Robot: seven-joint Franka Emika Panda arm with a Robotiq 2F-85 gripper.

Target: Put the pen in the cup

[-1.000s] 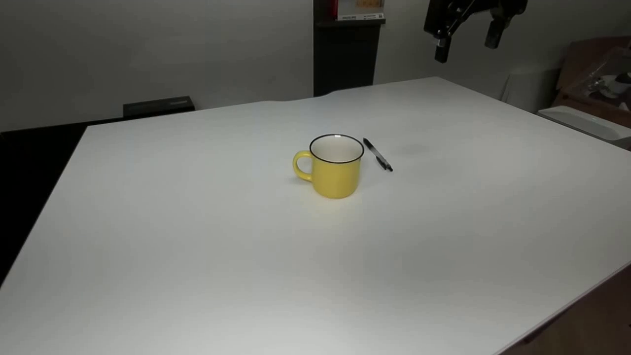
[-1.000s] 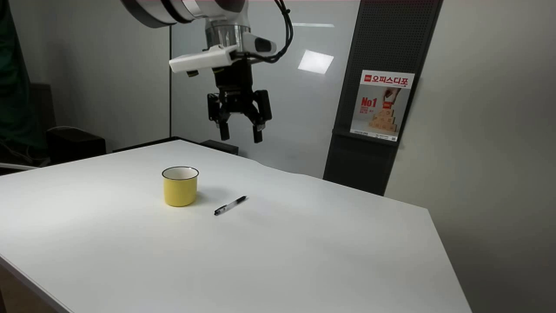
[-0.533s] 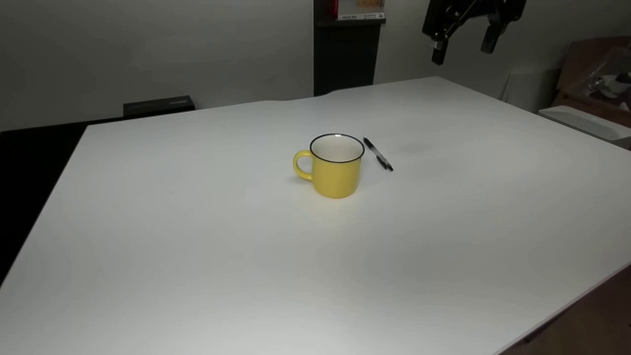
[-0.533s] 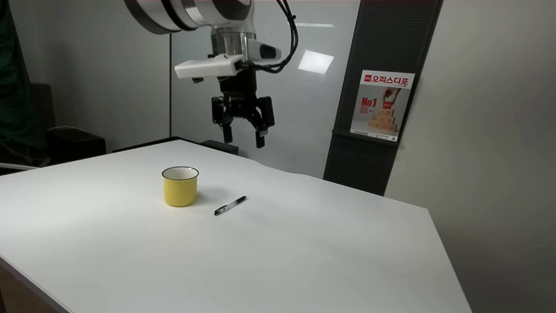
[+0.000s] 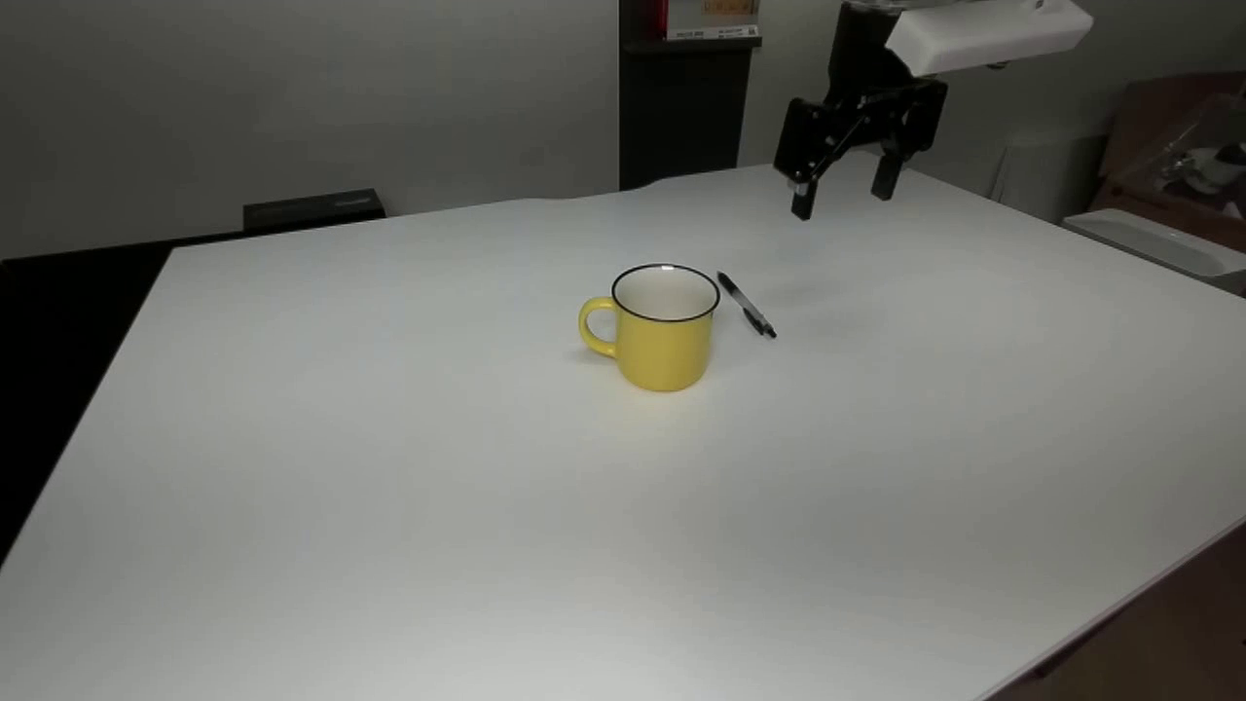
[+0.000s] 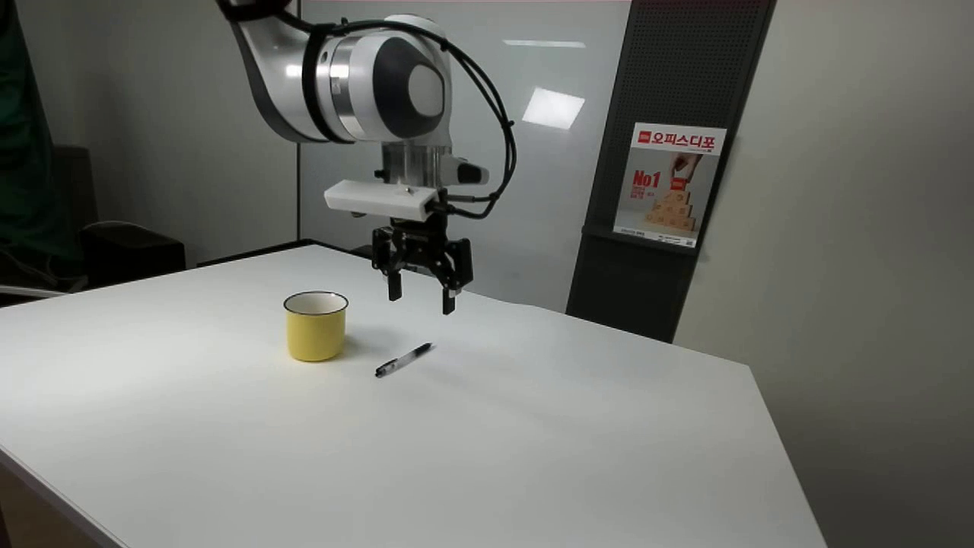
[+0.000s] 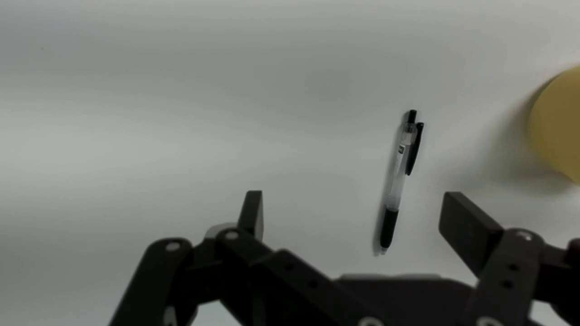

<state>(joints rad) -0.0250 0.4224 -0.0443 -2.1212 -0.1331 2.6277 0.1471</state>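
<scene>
We are early on: by our reading the step in hand is the reach toward the clear-barrelled click pen (image 7: 398, 182), and nothing of the transfer itself is done. The click pen lies flat on the counter (image 6: 533, 457), outside the yellow mug (image 5: 664, 352) and a little apart from it, with white surface showing between the two in the wrist view. The mug stands upright, mouth upward, and in both exterior views we see nothing poking out of it; its inner floor is out of our sight.

The fingers (image 7: 469, 230) are spread wide and hold nothing. They hang over the counter, touching neither click pen nor mug. Seen from the wrist, the dark tip end of the click pen falls in the gap between them, nearer the finger on the mug's side, while the clicker end reaches out past them.

As we judge it, nearly everything is left: bring the middle of the barrel between the fingers, lower to the counter, close, lift, tip the click pen toward upright, carry it above the mug and let go. We expect the mug itself needs no moving.
</scene>
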